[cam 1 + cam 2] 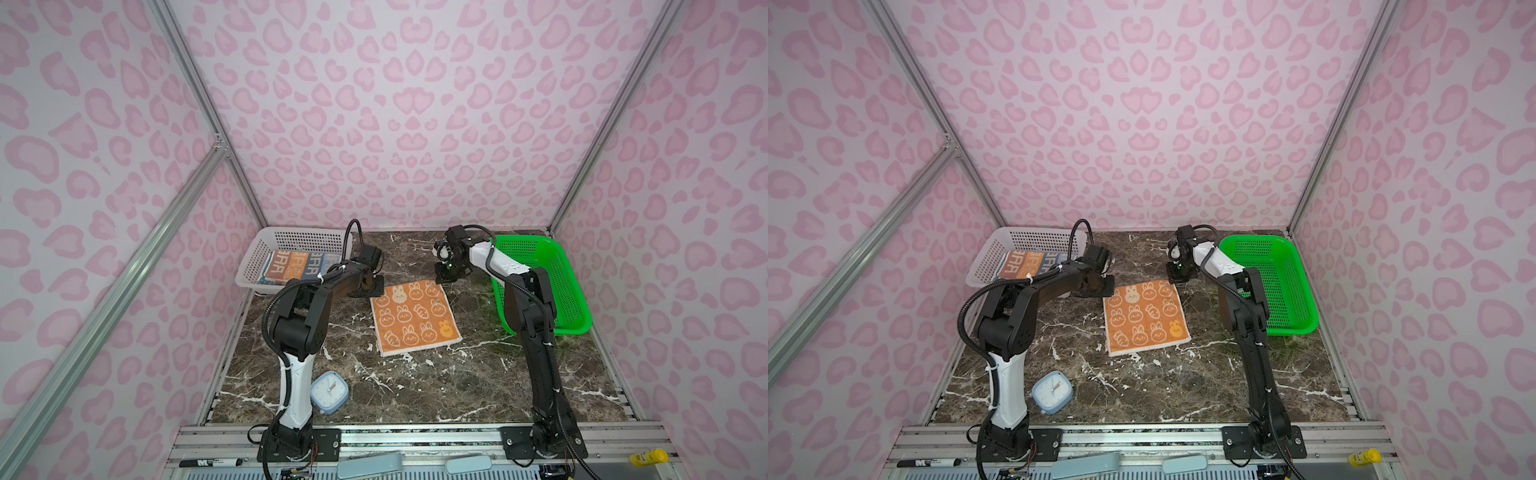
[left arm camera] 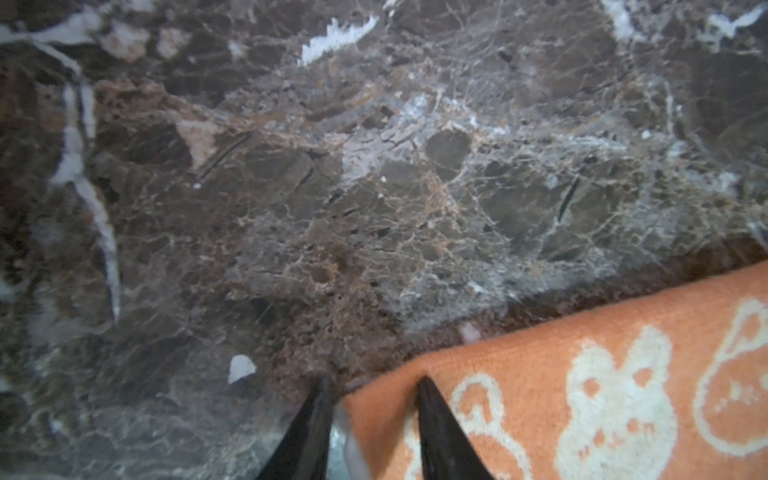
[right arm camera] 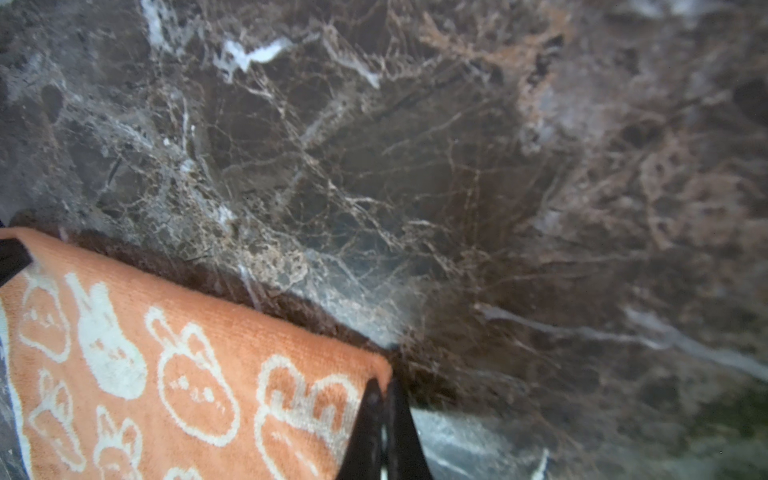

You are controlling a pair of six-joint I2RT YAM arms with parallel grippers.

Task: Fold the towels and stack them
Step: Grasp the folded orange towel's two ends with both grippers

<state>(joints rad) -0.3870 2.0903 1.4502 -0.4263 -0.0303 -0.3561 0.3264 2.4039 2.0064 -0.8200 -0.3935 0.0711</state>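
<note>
An orange towel (image 1: pixel 415 318) (image 1: pixel 1146 318) with cream bunny prints lies flat in the middle of the marble table. My left gripper (image 1: pixel 376 286) (image 2: pixel 372 380) is at its far left corner. The jaws stand apart, one finger on the cloth (image 2: pixel 602 395) and the other on the marble beside the edge. At the far right corner my right gripper (image 1: pixel 442 279) (image 3: pixel 383 386) is shut, pinching the tip of the orange towel (image 3: pixel 166 374). A folded towel with orange and blue blocks (image 1: pixel 299 266) (image 1: pixel 1027 264) lies in the white basket (image 1: pixel 307 239).
A green basket (image 1: pixel 569 299) stands at the right edge, behind the right arm. A pale blue clock (image 1: pixel 328 390) lies near the left arm's base. A black marker (image 1: pixel 212 462) and a yellow item (image 1: pixel 648 457) lie on the front rail.
</note>
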